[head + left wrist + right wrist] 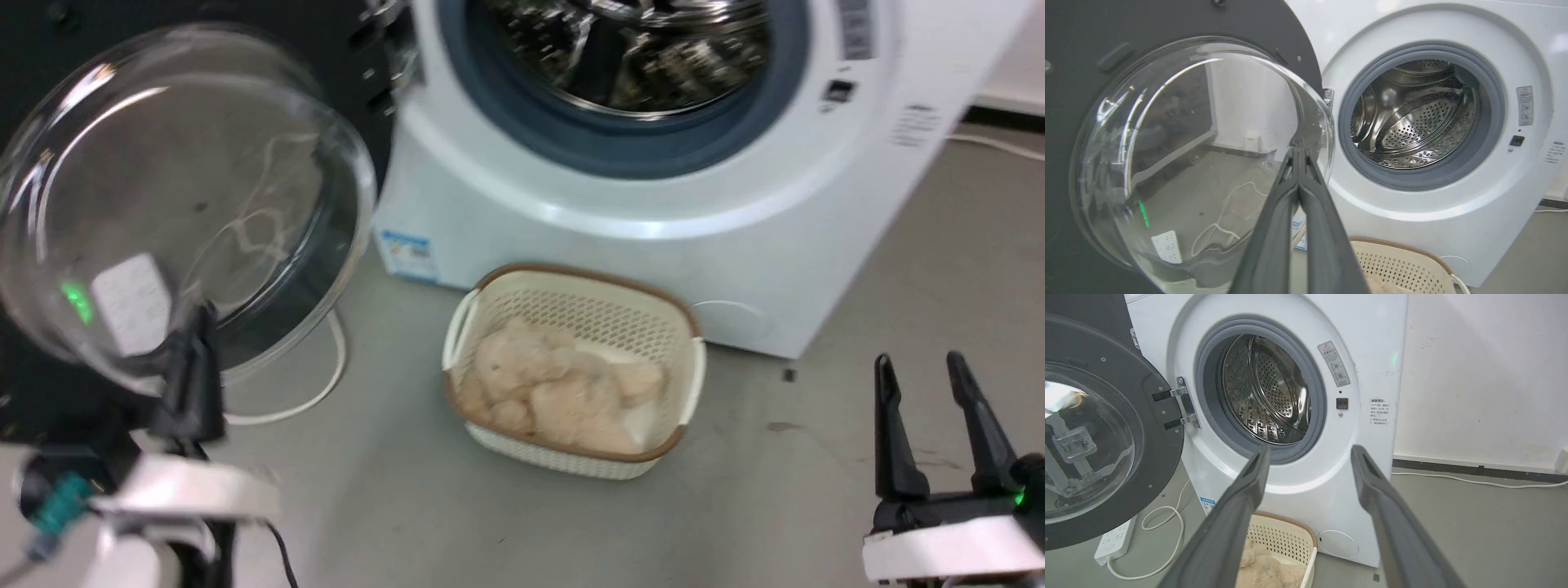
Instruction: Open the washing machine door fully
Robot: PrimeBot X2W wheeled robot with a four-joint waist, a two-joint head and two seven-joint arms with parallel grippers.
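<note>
Your right gripper point(918, 367) sits at 4 o'clock, jaws apart. Your left gripper point(196, 327), at 8 o'clock, has its jaws together before the glass of the washing machine door point(180, 163), which is swung open at 10 o'clock. The washing machine point(620, 245) stands at 12.

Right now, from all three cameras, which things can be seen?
washing machine: one, white, behind basket
washing machine door: one, black, glass centre, open leftward
drum: one, steel, inside machine
gasket: one, grey, around drum
basket: one, cream, floor before machine
fluffy fabric: one heap, beige, in basket
power strip: one, white, floor under door
cables: two, white, by strip, along wall
left gripper: one, dark, shut, at door glass
right gripper: one, dark, open, holding nothing
</note>
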